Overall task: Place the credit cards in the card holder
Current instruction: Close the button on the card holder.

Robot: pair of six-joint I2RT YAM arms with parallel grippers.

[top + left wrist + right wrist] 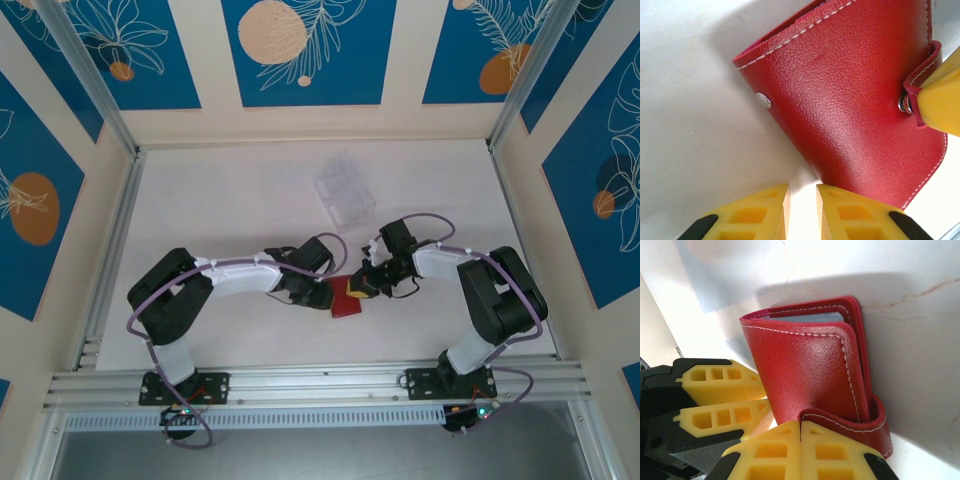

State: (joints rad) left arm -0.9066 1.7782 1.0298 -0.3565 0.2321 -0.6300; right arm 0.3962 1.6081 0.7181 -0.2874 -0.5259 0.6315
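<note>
The card holder [348, 300] is a red folded wallet lying on the white table between the two arms. Its stitched cover [850, 95] carries a metal snap stud [763, 100]. Its tab [850, 425] wraps round the open side. Grey-blue pocket edges [810, 318] show between the covers; the credit cards are hidden. My left gripper [802, 200] stands narrowly open at the wallet's corner, bare table between its fingers. My right gripper [800, 426] is shut, its tips against the tab's end. One of its yellow fingers [942, 102] rests by the tab's snap.
A clear plastic tray [345, 188] lies farther back, near the table's middle. Metal rails [110, 250] run along the left and right sides, and another crosses the near edge by the arm bases. The left gripper's fingers [720, 382] crowd the wallet's left side.
</note>
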